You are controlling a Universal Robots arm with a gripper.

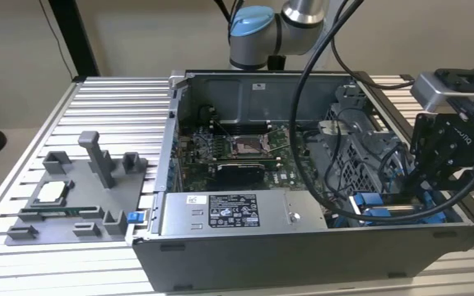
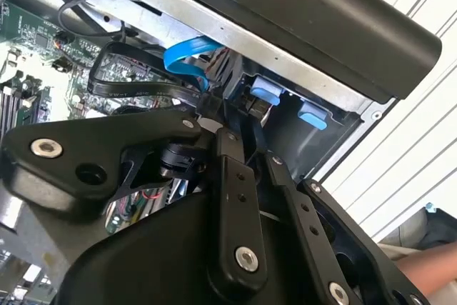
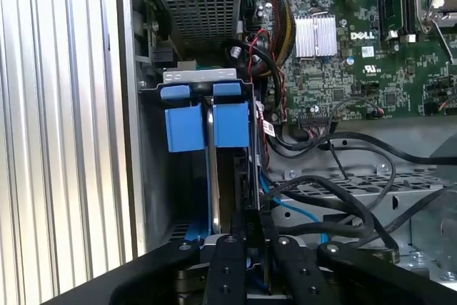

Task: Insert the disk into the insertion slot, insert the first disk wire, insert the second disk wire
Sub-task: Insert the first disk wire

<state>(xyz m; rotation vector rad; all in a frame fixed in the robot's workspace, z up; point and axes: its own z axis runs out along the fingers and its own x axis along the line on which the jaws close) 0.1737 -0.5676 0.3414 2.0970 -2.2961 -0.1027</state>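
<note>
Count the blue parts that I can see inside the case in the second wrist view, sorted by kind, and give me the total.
Blue end tabs: 2
Flat blue cable: 1
Total: 3

We note bright blue tabs on the disk (image 3: 187,128), a plain grey insertion slot (image 3: 153,169), a matte black gripper (image 3: 253,230), a green motherboard (image 3: 371,55), a light-blue flat cable (image 2: 187,58), a silver ribbed table (image 1: 113,105), and a grey power supply (image 1: 278,213) with a white label.
</note>
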